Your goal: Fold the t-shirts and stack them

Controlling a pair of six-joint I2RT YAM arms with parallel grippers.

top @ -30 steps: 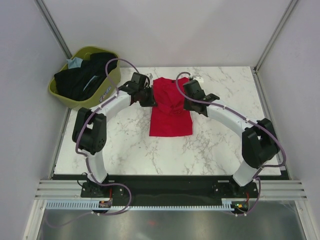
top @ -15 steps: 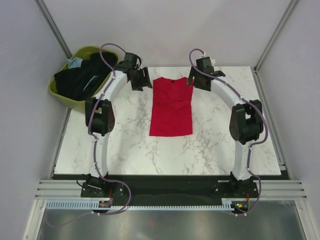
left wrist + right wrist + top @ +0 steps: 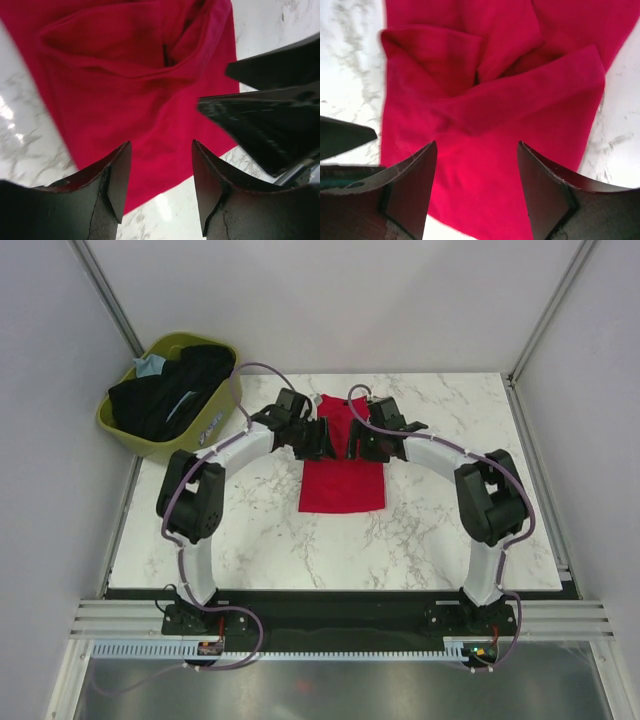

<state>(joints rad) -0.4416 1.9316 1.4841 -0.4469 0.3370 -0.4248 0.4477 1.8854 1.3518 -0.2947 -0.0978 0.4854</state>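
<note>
So we've got a white marble-look table (image 3: 430, 530) boxed in by plain grey walls, nothing fancy. The red t-shirt (image 3: 342, 488) lies flat around the middle of the table, a bit toward the far edge, collar end pointing away from the arm bases. It looks like a narrow strip to us: in the wrist views we can see cloth layered over itself with creases crossing in the middle, so we'd say the sides are already tucked in.

Both arms are curled in over the far half of the shirt. The left gripper (image 3: 312, 435) has its fingers spread apart with just red cloth showing below the gap, nothing pinched. Same story for the right gripper (image 3: 362, 440): jaws apart, not holding anything. We can't tell if the tips are actually touching the fabric or just hanging right over it.

Further out, the olive-green basket (image 3: 120, 425) sits by the far left corner of the table with the black shirts (image 3: 165, 395) piled inside and a bit of the light blue shirt (image 3: 150, 366) poking out at the back.

Progress-wise, we'd call it early. One shirt is partly folded and probably needs a crosswise fold, there's no stack anywhere yet, and everything in the basket is waiting its turn.
</note>
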